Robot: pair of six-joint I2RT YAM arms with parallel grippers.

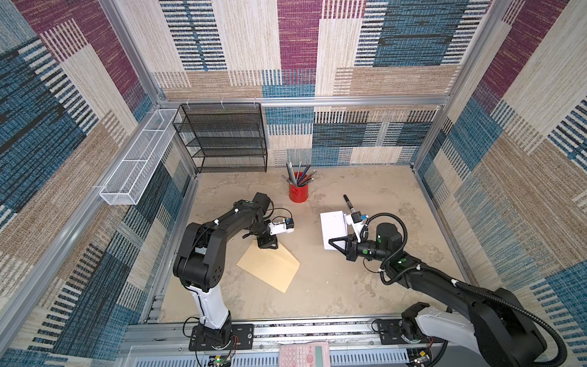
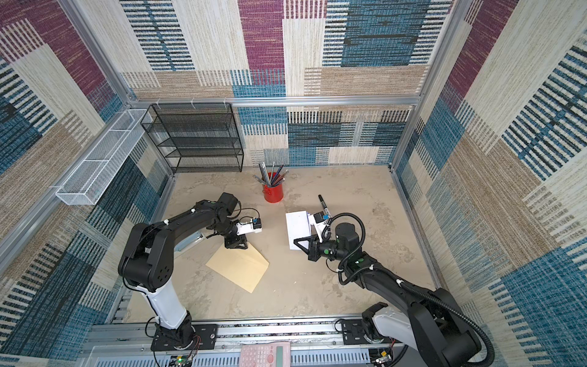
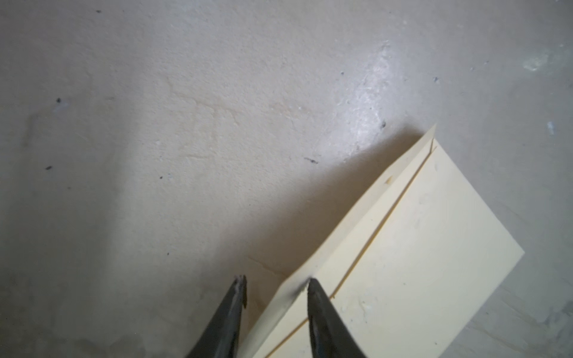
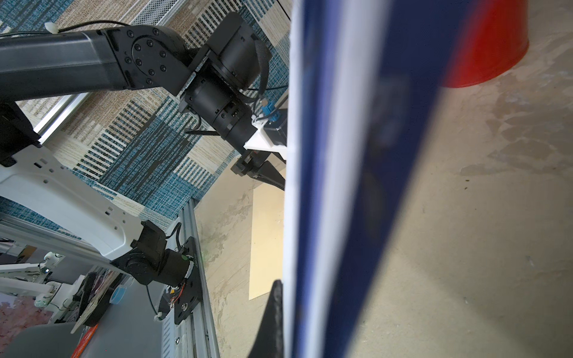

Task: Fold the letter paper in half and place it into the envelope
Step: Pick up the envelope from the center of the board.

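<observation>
On the mottled table [image 1: 333, 286], seen in both top views, my two arms divide the work between them.

The envelope [image 1: 270, 268] lies flat toward my left side. Its long axis runs on a diagonal, from the far left down toward the near right. The left wrist view shows a flap strip along one long edge of the envelope [image 3: 418, 263]. I judge this to be the far edge, so the mouth faces away from my bases.

My left gripper [image 1: 267, 244] stands over that far edge and is much the nearer of the two to the envelope. Its jaws stand apart and straddle the edge — one fingertip [image 3: 311, 286] rests on the flap strip, the other is on bare table just beside it. Nothing is pinched between them yet.

My right gripper [image 1: 332, 243] is pressed together on the letter paper [image 1: 332, 227], showing its plain white back. It holds the paper clear of the envelope and well apart from it, to the right and a little farther back. The right wrist view shows the letter paper [image 4: 341, 186] edge-on with its blue border, and the envelope [image 4: 266, 241] beyond it on the left arm's side.

The coming move turns on this — the mouth lies leftward of the held sheet. I judge the flap must be lifted before the paper travels across.
</observation>
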